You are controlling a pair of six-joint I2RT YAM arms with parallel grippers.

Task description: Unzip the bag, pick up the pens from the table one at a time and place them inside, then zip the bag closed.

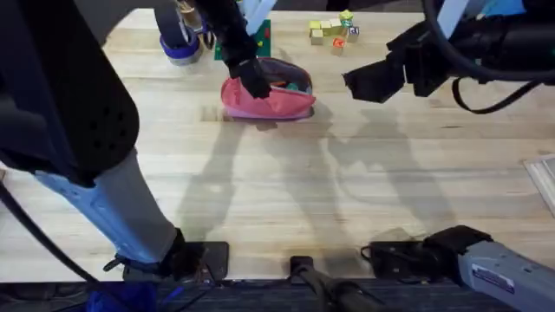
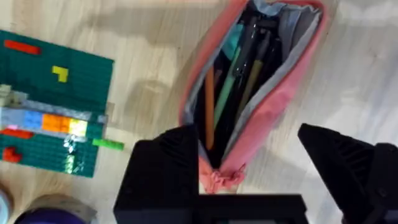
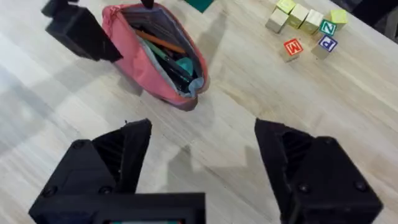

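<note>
1. My left gripper (image 1: 253, 82) hung over the left end of the pink bag (image 1: 276, 104), far across the table (image 1: 286, 199) and a little left of the middle.
2. Its jaws stood wide apart with nothing between them; in my left wrist view one finger (image 2: 166, 168) sat beside the bag's puckered end and the other lay well off to the side.
3. The bag (image 2: 267, 93) stood upright with the zipper open, showing the dark lining.
4. The orange pen (image 2: 209, 106) and the green pen (image 2: 231, 81) lay inside it, side by side along its length, with some darker sticks next to them.
5. My right gripper (image 1: 375, 80) hovered to the right of the bag, apart from it, above bare wood.
6. Its jaws were also spread wide and held nothing, as the right wrist view (image 3: 199, 155) showed.
7. A green brick plate (image 2: 56, 106) lay just beyond the bag.
8. A cluster of letter blocks (image 1: 334, 30) sat at the far edge, right of the bag.
</note>
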